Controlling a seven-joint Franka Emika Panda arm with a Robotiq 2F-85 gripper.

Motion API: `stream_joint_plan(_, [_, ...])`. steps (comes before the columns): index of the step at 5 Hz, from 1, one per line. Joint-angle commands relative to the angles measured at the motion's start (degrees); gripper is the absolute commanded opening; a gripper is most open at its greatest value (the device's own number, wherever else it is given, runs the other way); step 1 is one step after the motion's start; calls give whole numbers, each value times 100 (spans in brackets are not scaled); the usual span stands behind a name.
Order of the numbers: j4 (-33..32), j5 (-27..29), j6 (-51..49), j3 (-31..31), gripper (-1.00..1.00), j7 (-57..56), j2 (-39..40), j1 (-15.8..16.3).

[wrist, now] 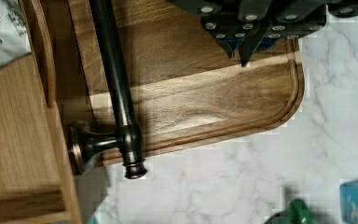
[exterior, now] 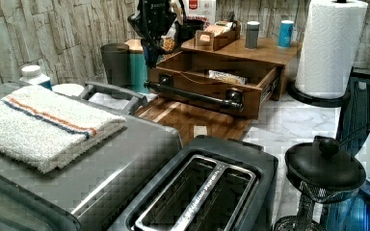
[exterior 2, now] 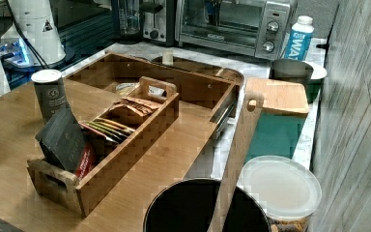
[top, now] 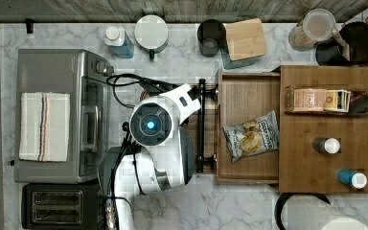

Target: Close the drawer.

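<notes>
One drawer (top: pixel 247 129) stands pulled well out of the bamboo organizer (top: pixel 326 129) on the marble worktop (top: pixel 172 62), and it has not yet been pushed in. A bag of chips (top: pixel 251 136) lies inside it. Its long black bar handle (top: pixel 201 125) runs across the front, parallel to the worktop's back edge-to-front line in the top view, and hangs over a darker wooden tray (wrist: pixel 205 93) lying flat on the worktop. The robot's hand (wrist: pixel 242 49) sits above that tray, on the outer side of the handle, near the handle's end that is closer to the worktop's back edge; in the wrist view the two fingertips (wrist: pixel 233 46) are drawn close together, nearly meeting, with nothing between them. From the hand, the drawer front lies across the bar, toward the organizer, in the top view's right direction. My judgement is that the coming push must go square to the bar's long axis, straight toward the organizer; pressing so near one end of the handle could skew the drawer on its runners, so a contact nearer the bar's middle looks safer.
</notes>
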Motion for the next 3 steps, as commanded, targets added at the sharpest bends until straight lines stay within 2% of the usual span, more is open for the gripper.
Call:
stream_joint_plan(1, [-67,-426,277,79,-100,-113,930,54])
stream_joint_plan(2, [-392,-1117,917,45,-100,479,1067,202])
stream_joint_plan(3, [-505,-802,1090,88,-100,111,1165,44])
